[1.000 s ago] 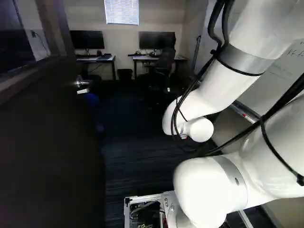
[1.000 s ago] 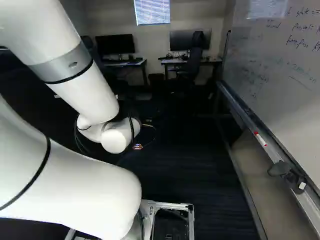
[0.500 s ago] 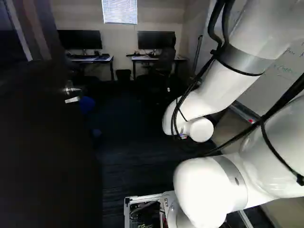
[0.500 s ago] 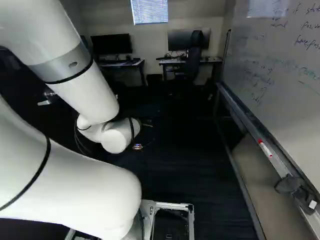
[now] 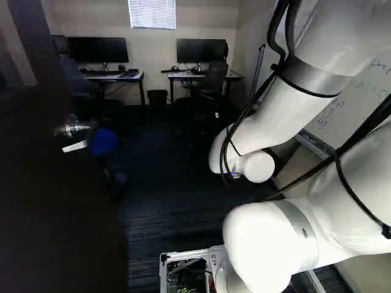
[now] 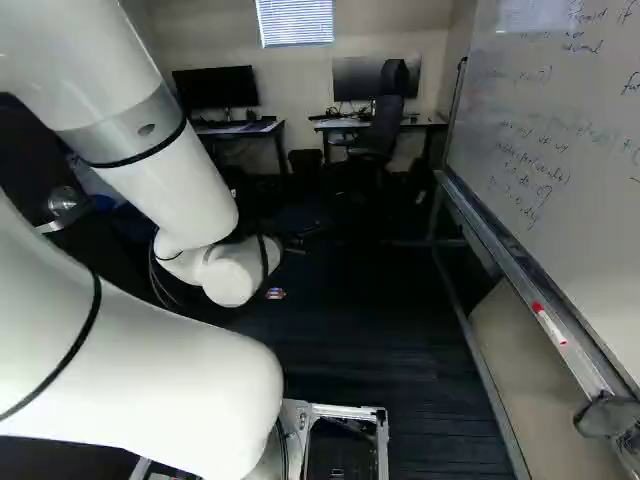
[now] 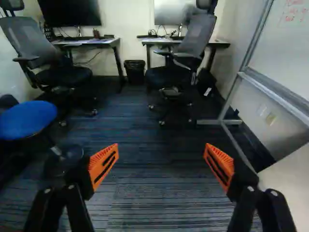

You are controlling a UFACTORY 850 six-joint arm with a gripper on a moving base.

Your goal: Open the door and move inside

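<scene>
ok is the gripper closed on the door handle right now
No, in the wrist view the gripper stands open over the carpet with its fingers wide apart and nothing between them.

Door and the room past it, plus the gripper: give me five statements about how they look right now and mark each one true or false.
1. The door stands open, with its handle at the left of the left base view. True.
2. The gripper is open with nothing held between its fingers. True.
3. The stool has a red seat. False: the seat is blue.
4. A bin stands on the floor between the two desks. True.
5. The marker lies on the floor. False: the marker lies on the ledge of the whiteboard.
</scene>
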